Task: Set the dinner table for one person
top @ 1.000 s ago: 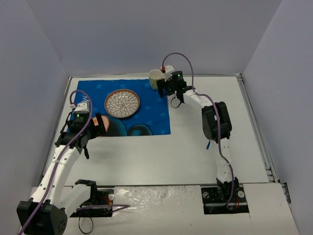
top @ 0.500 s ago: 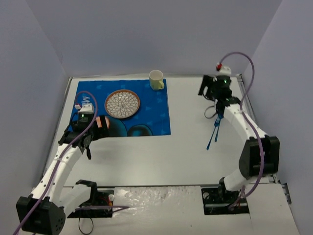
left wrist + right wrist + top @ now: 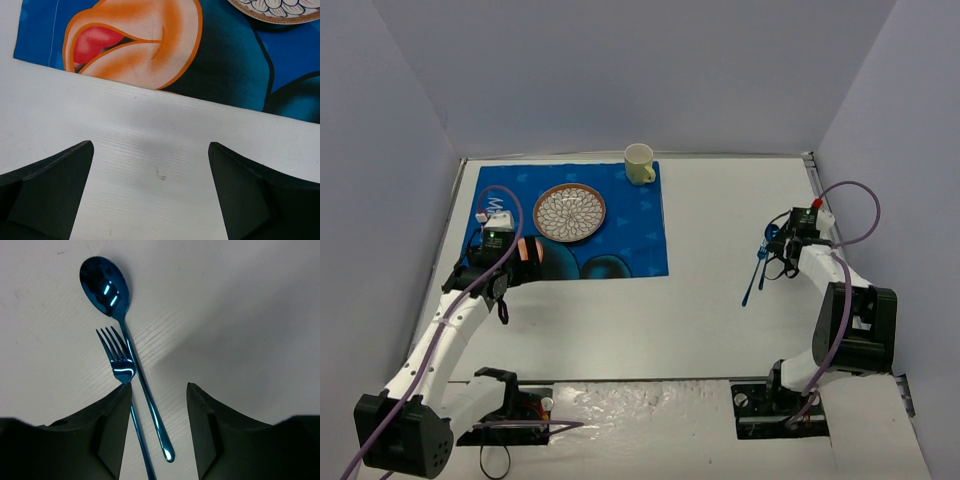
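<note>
The white bench fills the floor of the booth in the overhead view, with grey walls around it and both arm bases at its near edge. On its far left part lies a blue printed placemat. A patterned round plate sits on the mat, and a pale mug stands at the mat's far right corner.

Over on the right, well apart from the mat, the overhead view gives me two thin blue streaks. My right wrist camera shows them as a blue spoon and a blue fork, lying side by side on the bare bench.

The right fingers stand partly apart, low over the handles. The end of the spoon handle lies in the gap, and the fork handle runs along one finger's inner edge. I cannot tell if it touches, and neither piece looks gripped.

The left fingers are spread wide and hold nothing. They hang over bare bench just beside the mat's near edge. The plate rim shows only in that view's top corner.
</note>
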You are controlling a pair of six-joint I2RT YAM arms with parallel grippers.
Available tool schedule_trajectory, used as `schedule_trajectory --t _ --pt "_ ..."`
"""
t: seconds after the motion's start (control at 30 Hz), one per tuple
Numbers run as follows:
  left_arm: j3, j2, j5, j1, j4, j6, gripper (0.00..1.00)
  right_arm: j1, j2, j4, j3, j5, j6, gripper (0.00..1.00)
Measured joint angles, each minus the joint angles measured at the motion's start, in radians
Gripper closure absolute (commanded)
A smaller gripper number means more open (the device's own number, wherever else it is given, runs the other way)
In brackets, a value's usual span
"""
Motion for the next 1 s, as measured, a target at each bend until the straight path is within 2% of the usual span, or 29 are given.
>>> schedule_trajectory --t 0.2,0.6,1.0 --pt "0.0 -0.001 -0.007 0.002 0.008 0.002 0.03 -0.001 0.0 0.001 -0.043 -0.01 -0.011 0.61" --pt "0.0 -0.009 0.002 0.008 0.015 0.001 0.03 -0.001 0.008 0.003 -0.043 -0.073 -0.105 0.64" --pt "0.0 -0.009 0.059 0.008 0.015 -0.005 0.03 -0.001 0.127 -0.005 0.013 -0.123 -0.121 0.67"
